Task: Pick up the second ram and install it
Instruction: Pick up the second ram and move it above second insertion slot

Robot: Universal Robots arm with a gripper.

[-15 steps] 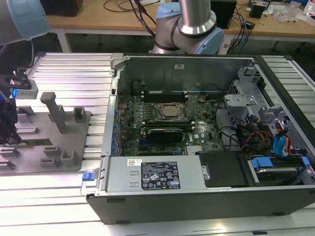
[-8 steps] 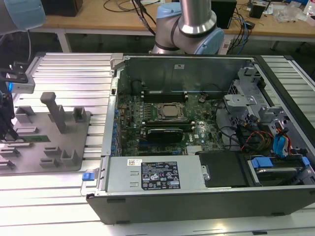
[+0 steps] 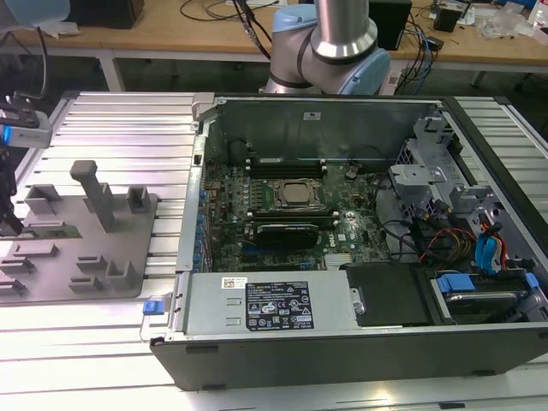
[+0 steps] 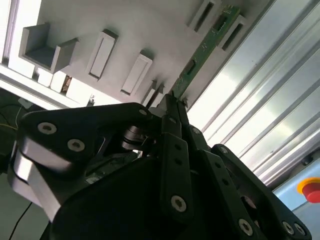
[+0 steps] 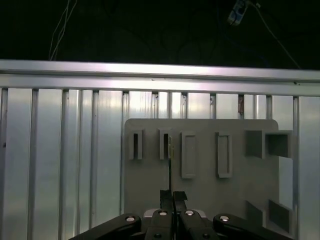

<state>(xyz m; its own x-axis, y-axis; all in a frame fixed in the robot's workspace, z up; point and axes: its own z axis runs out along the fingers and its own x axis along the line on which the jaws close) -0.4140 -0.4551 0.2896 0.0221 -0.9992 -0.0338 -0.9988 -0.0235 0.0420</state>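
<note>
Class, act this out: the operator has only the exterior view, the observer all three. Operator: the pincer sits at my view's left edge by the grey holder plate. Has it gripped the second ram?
Observer: Yes; the second wrist view shows the pincer shut on the near end of the second ram.
Operator: Lifted out of the plate?
Observer: Yes, it is held above the holder plate.
Operator: Grip straight?
Observer: In the first wrist view the ram runs edge-on straight out from the fingertips.

The arm (image 3: 330,43) shows an upright grey-and-blue joint in the exterior view. In both wrist views the black gripper (image 5: 173,196) points down, fingers pinched on the second ram (image 5: 170,167).
</note>
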